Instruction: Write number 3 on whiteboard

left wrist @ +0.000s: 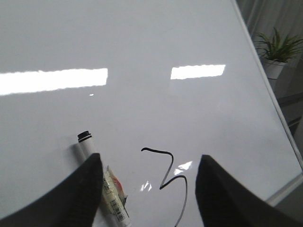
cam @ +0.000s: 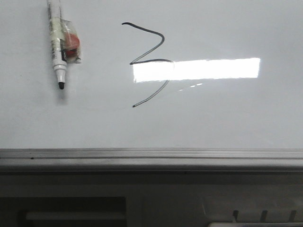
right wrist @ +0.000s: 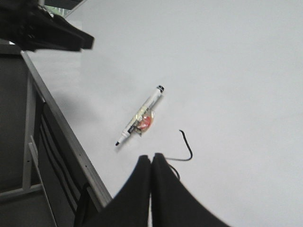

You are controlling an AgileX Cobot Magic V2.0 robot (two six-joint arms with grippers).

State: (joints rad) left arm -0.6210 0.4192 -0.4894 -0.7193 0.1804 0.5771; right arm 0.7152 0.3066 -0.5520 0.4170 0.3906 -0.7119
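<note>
A thin dark angular number 3 (cam: 150, 61) is drawn on the whiteboard (cam: 227, 118), partly crossed by a bright light reflection. It also shows in the left wrist view as number 3 (left wrist: 168, 177) and in part in the right wrist view as number 3 (right wrist: 187, 149). An uncapped white marker (cam: 58, 45) with a taped red-and-clear wrap lies flat on the board to the left of the 3, tip toward the front rail. My left gripper (left wrist: 149, 163) is open above the board, empty, with the marker (left wrist: 106, 182) by one finger. My right gripper (right wrist: 151, 158) is shut, holding nothing.
A grey metal edge rail (cam: 151, 158) runs along the board's near side, with dark frame parts below it. A potted plant (left wrist: 277, 49) stands beyond the board's far corner. The other arm's dark body (right wrist: 42, 26) hangs over the board's edge.
</note>
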